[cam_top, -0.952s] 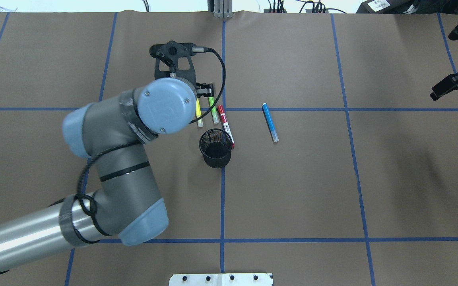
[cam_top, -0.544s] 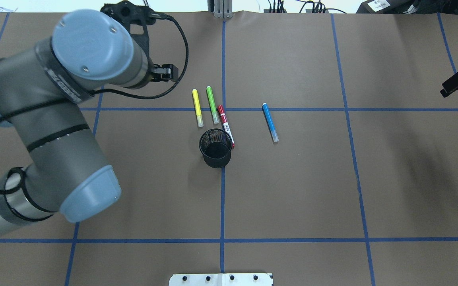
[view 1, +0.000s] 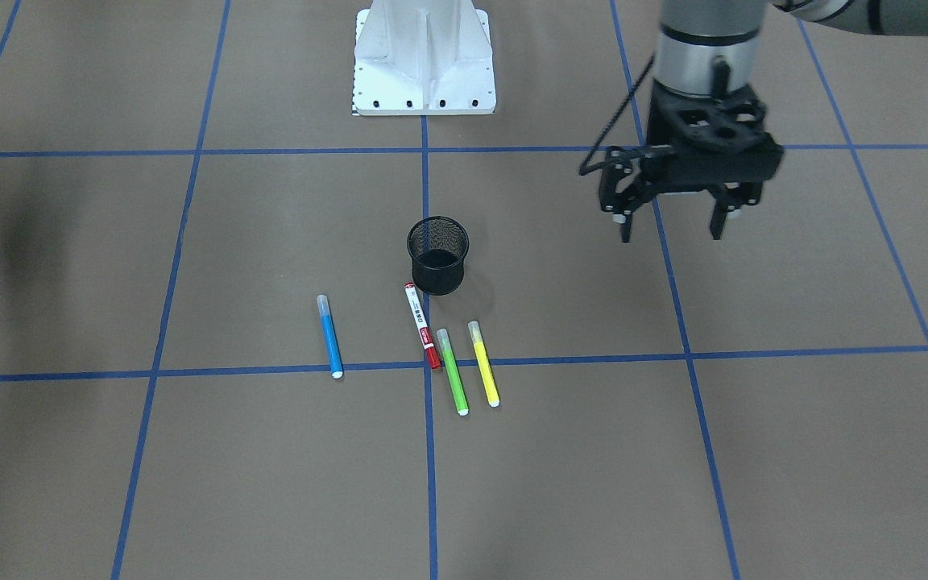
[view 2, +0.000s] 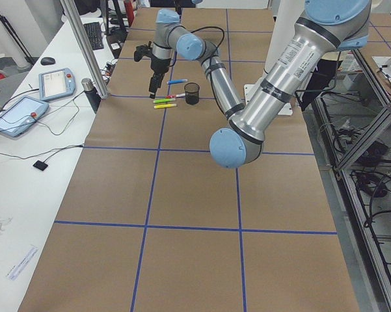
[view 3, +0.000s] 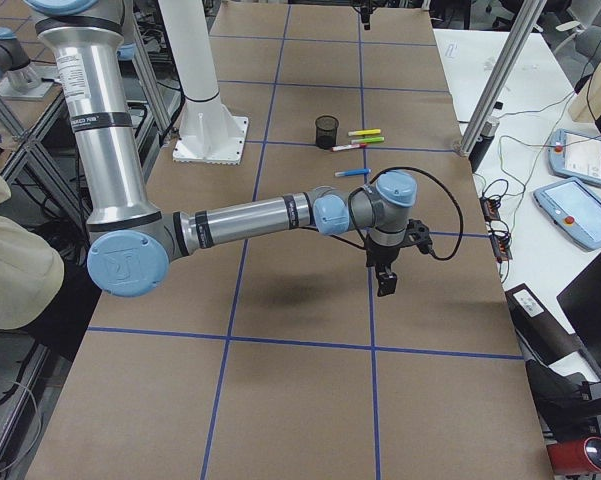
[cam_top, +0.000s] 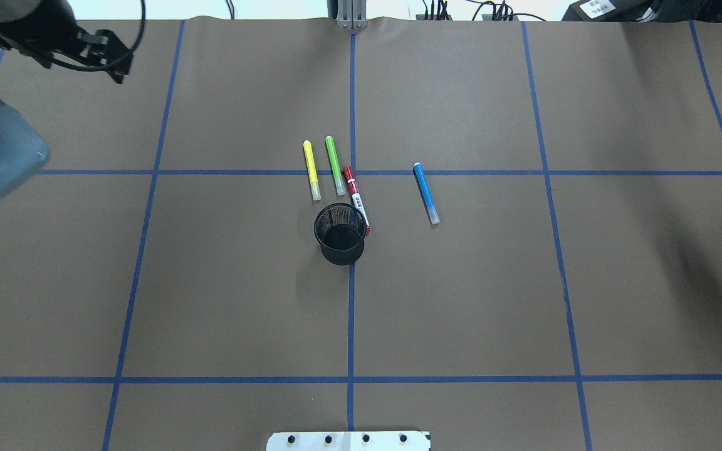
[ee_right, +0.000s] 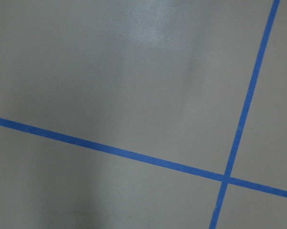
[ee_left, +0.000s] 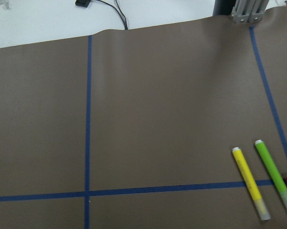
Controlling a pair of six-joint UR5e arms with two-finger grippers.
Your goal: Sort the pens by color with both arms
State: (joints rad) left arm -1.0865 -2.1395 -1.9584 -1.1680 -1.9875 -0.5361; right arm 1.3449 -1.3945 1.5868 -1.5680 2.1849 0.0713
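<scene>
Yellow marker pen (cam_top: 311, 170), green marker pen (cam_top: 334, 165) and white red-ended pen (cam_top: 356, 197) lie close together mid-table by the black mesh cup (cam_top: 340, 233); blue marker pen (cam_top: 425, 193) lies apart. The left black gripper (view 1: 671, 237) hovers well clear, fingers spread and empty. The right black gripper (view 3: 385, 278) is near the brown table's (cam_top: 524, 300) right end; its fingers are open.

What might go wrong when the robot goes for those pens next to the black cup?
The green pen lies close between the yellow pen and the red-ended pen, so a grab at one could nudge a neighbour. The red-ended pen's end sits right by the mesh cup; reaching there might knock the cup.
</scene>
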